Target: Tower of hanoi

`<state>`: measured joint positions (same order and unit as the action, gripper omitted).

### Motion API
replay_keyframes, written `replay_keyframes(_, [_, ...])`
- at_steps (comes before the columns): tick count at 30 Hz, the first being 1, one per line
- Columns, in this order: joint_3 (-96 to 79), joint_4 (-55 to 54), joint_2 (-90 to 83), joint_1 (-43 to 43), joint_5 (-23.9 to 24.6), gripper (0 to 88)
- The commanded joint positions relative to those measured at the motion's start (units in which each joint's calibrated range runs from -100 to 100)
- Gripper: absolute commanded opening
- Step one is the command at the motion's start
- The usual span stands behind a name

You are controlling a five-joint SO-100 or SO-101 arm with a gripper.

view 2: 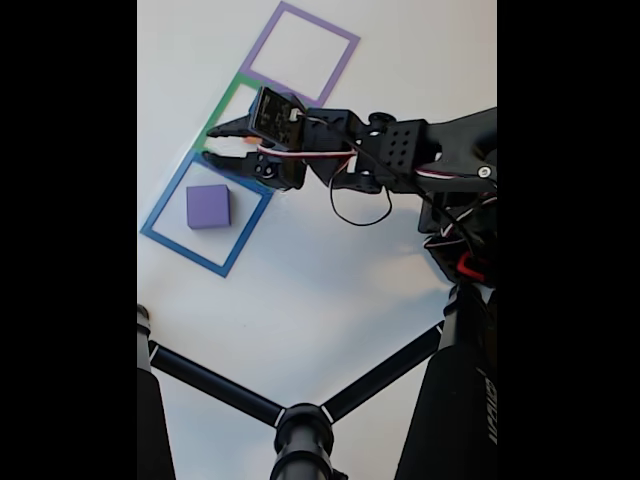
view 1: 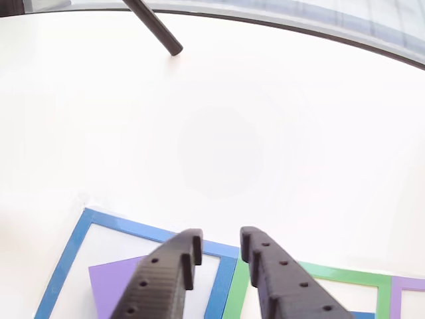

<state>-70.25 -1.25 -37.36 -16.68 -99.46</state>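
Note:
A purple block (view 2: 208, 206) lies flat inside the blue square outline (view 2: 165, 235) on the white table; in the other view the purple block (view 1: 109, 286) shows at the bottom left, partly behind a finger. My gripper (view 2: 208, 144) hovers over the border between the blue and green outlines, just beyond the block. It is open, and nothing sits between its black fingers (view 1: 172, 266) around the gripper (view 1: 221, 236). A blue sliver (view 1: 362, 315) shows inside the green outline at the bottom edge; I cannot tell what it is.
The green outline (view 2: 222, 100) and the purple outline (view 2: 300, 15) continue the row past the blue one. Black tripod legs (view 2: 220, 385) cross the near table. A black rod (view 1: 156, 26) touches the table's far side, near its curved edge (view 1: 332, 36).

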Motion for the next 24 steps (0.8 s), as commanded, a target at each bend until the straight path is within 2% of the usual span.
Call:
replay_keyframes(1, [12.7, 30.6, -14.6, 1.0, -0.5, 0.2])
replay_keyframes(7, [38.9, 68.5, -20.0, 6.2, -0.5, 0.2])
replay_keyframes(10, [48.4, 80.4, -20.5, 11.0, -0.5, 0.2])
replay_keyframes(13, [53.2, 87.3, -21.5, 15.7, -0.5, 0.2])
replay_keyframes(21, [56.2, 94.3, -24.0, 26.0, -0.5, 3.4])
replay_keyframes(22, [55.9, 94.8, -24.3, 26.6, -0.5, 6.7])
replay_keyframes(24, [54.5, 94.8, -24.7, 26.9, -0.5, 18.5])
